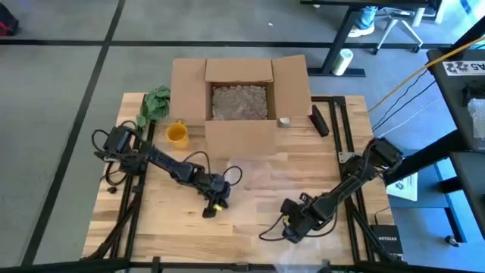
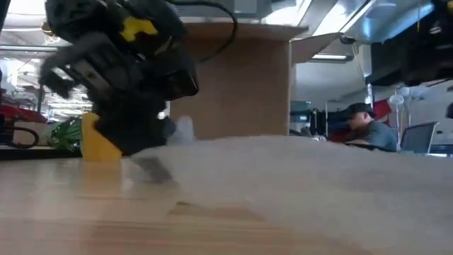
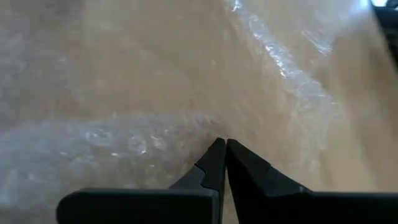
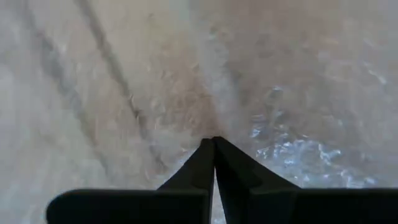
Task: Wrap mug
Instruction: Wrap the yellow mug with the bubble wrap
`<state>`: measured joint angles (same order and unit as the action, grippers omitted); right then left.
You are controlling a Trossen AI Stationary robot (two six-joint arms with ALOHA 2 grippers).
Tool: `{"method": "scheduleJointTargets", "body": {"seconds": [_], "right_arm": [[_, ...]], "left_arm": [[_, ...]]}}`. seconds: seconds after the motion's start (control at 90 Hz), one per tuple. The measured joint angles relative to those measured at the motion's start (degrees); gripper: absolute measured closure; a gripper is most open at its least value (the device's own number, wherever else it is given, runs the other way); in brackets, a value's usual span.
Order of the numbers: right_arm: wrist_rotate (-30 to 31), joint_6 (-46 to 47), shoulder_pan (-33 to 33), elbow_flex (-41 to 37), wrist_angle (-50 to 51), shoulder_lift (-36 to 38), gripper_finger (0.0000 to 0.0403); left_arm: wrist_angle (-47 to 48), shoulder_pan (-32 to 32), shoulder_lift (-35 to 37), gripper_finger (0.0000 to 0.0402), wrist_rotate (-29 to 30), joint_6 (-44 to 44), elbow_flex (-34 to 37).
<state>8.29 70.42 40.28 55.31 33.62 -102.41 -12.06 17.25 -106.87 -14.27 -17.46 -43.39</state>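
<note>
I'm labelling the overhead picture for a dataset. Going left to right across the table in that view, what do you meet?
Green leafy item → yellow mug → left pincer → cardboard box → right pincer → black bar-shaped object.

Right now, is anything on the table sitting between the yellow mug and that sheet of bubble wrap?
Nothing visible does. The mug stands by the box; bare wood lies between it and the wrap. Both grippers, left and right, pinch the wrap's edges.
</note>
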Motion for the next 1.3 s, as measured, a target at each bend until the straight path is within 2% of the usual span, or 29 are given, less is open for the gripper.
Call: {"method": "scheduleJointTargets", "body": {"seconds": [0.1,0.233,0.333,0.544,0.867,1.067,1.178,1.3], "right_arm": [[1.3,-1.2,-0.6,0.0,0.0,0.0,0.0403],[1.6,-1.5,-0.5,0.0,-0.1,0.0,0.0403],[1.6,-1.7,-0.5,0.0,-0.3,0.0,0.0403],[1.4,-1.9,-0.6,0.0,-0.5,0.0,0.0403],[1.3,-3.8,-0.6,-0.1,-3.9,0.0,0.0403],[0.8,-4.5,-0.2,0.2,-7.1,-0.1,0.0403],[-0.2,-5.9,-0.1,0.6,-6.8,-0.2,0.0403],[-0.6,-6.0,-0.3,0.8,-1.1,0.1,0.0403]], "left_arm": [[-0.5,2.8,1.6,0.0401,1.3,0.7,0.3],[2.7,5.6,9.1,0.0401,11.0,6.2,0.8],[1.8,5.7,16.1,0.0401,15.6,11.1,0.3],[2.8,5.2,23.8,0.0401,19.6,17.9,0.3],[5.1,-4.3,17.1,0.0401,19.8,20.4,0.2],[13.8,-10.1,12.5,0.0401,19.5,18.8,0.2],[18.2,-11.0,12.1,0.0401,19.4,16.6,0.2],[20.5,-8.9,12.2,0.0401,17.9,13.6,0.0]]}}
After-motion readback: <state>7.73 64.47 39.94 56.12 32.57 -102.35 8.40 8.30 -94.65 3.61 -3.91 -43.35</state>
